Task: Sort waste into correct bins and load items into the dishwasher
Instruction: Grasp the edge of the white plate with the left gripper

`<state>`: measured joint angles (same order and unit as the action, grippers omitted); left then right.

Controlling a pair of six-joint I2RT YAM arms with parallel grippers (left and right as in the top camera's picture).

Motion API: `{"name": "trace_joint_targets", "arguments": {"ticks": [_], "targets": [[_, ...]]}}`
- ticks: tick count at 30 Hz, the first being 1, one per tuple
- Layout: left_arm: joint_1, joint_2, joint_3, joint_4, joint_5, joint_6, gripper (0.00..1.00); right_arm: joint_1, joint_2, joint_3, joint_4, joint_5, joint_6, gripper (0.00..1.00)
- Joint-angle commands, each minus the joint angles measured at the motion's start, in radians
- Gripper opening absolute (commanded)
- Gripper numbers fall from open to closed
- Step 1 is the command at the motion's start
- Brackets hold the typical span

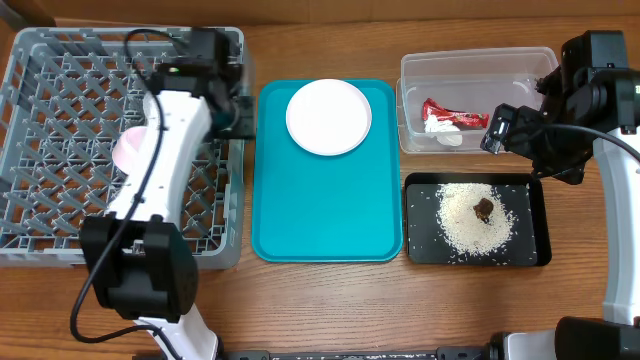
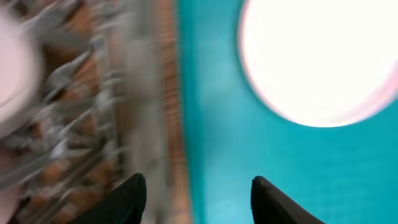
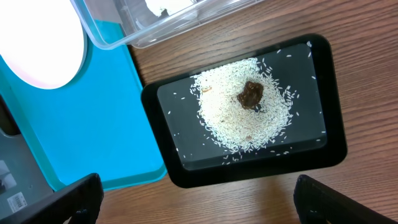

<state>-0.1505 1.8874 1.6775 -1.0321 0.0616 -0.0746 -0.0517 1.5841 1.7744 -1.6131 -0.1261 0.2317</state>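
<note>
The grey dish rack stands at the left with a pale pink bowl in it, partly under my left arm. My left gripper is open and empty over the rack's right edge; its view is blurred. The white plate lies on the teal tray. The red-and-white wrapper lies in the clear tub. Rice and a brown lump lie in the black tray. My right gripper is open and empty above it. The grey-green bowl, cup and chopsticks are out of view.
In the left wrist view the plate, teal tray and rack show blurred. The right wrist view shows the black tray, rice, lump, tub and bare wooden table.
</note>
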Motion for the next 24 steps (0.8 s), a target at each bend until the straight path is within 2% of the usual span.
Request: {"name": "trace_joint_targets", "arguments": {"ticks": [1, 10, 13, 21, 24], "targets": [[-0.087, 0.014, 0.006, 0.041, 0.044, 0.055, 0.58, 0.000, -0.002, 0.006, 0.006, 0.002, 0.000, 1.00], [-0.278, 0.108, 0.006, 0.208, 0.032, 0.143, 0.73, 0.000, -0.002, 0.006, 0.006, 0.002, 0.000, 1.00], [-0.317, 0.164, 0.006, 0.227, 0.029, 0.189, 0.74, 0.000, -0.002, 0.006, 0.005, 0.002, 0.000, 1.00], [-0.341, 0.304, 0.006, 0.203, -0.115, 0.175, 0.74, 0.000, -0.002, 0.006, 0.006, 0.002, 0.000, 1.00], [-0.341, 0.333, 0.006, 0.167, -0.116, 0.167, 0.69, 0.000, -0.002, 0.006, 0.006, 0.002, 0.000, 1.00]]}}
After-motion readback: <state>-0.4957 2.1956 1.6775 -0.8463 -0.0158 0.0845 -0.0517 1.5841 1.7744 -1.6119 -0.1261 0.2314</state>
